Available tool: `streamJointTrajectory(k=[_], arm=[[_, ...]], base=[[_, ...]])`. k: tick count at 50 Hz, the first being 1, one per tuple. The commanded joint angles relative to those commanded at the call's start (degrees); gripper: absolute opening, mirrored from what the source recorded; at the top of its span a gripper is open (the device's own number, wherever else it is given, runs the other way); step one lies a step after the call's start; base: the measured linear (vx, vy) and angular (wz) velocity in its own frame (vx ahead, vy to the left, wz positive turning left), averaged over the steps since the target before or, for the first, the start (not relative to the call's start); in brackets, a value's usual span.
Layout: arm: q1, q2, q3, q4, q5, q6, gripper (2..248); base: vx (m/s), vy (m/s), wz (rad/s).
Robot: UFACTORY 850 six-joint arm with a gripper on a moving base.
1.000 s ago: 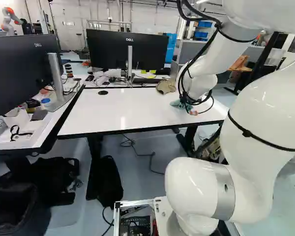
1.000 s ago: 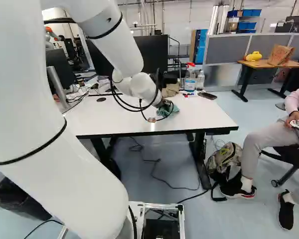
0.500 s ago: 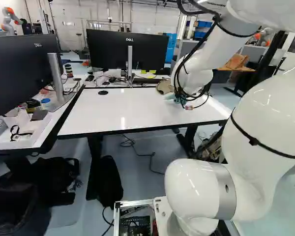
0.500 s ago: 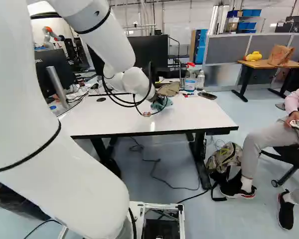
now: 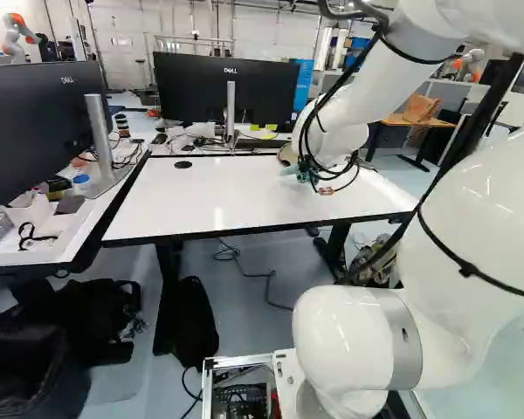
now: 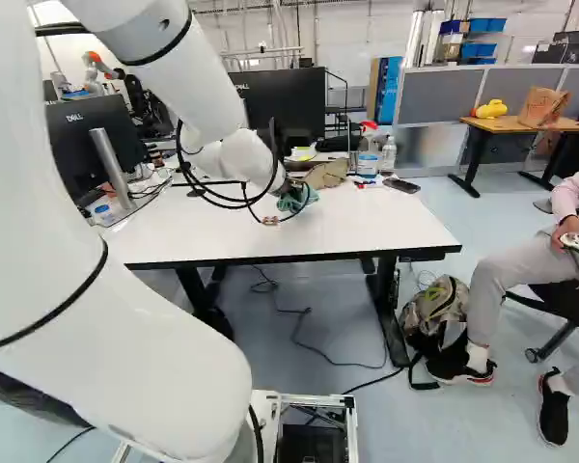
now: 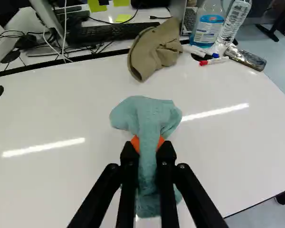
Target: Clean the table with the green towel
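1. Claw [image 7: 148, 145] is pinched around the bunched green towel [image 7: 145, 116], pads on both sides, so the grip looks solid to me.
2. Over the last second the arm's swung away from the tabletop's [image 7: 61, 109] right edge, a bit toward the far one, and the towel's gone with it. Base hasn't budged. Reads like a wiping stroke, mid-job imo.
3. Towel's near the cap [image 7: 156, 52] by the far edge now. I'd steer clear or it could get shoved.
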Motion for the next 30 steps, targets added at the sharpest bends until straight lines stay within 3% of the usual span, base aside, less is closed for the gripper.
streamJointTrajectory(k=[30], arm=[[5.11,6.22,5.67,0.0,0.0,0.0,50]], base=[[0.0,0.0,0.0]])
